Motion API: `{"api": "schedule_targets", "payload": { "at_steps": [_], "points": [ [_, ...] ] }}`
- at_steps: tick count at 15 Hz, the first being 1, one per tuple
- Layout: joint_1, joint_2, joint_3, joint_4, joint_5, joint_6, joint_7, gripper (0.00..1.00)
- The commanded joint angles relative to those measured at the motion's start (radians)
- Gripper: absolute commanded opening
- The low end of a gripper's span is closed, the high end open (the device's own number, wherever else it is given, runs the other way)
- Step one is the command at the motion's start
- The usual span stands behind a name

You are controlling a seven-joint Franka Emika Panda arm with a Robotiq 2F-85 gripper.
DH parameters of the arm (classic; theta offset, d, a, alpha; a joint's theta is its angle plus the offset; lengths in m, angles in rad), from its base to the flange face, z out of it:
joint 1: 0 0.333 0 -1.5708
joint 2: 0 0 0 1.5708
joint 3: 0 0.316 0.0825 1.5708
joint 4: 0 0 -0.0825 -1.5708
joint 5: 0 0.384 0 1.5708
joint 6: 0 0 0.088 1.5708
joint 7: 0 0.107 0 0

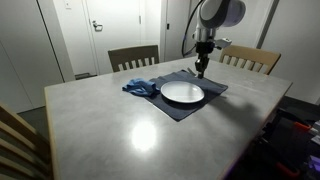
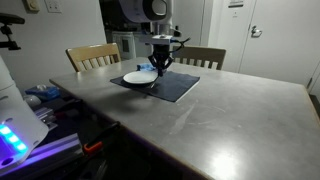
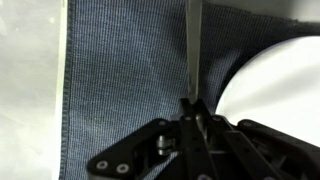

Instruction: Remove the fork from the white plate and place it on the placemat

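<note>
Over the placemat (image 3: pixel 120 80), just beside the white plate (image 3: pixel 275 90), my end effector (image 3: pixel 190 108) is pinched together on the fork (image 3: pixel 189 50). Its thin metal shaft runs straight out ahead of my fingertips in the wrist view. I cannot tell whether it touches the placemat or hangs just above it. I judge the fork light, stiff and slick: polished steel that could pivot or slide between smooth pads. A hold across the flat handle, near its balance point, should suit best. A drop would not hurt the fork, though it might chip the plate.
</note>
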Motion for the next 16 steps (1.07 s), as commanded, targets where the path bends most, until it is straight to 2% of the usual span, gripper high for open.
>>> {"api": "schedule_targets", "payload": {
  "at_steps": [1, 7, 16],
  "points": [
    [-0.023, 0.028, 0.006, 0.059, 0.026, -0.048, -0.003, 0.02],
    [-0.042, 0.094, 0.014, 0.125, 0.138, -0.107, 0.038, 0.02],
    [-0.013, 0.154, -0.036, 0.146, 0.095, -0.099, 0.219, 0.02]
  ]
}}
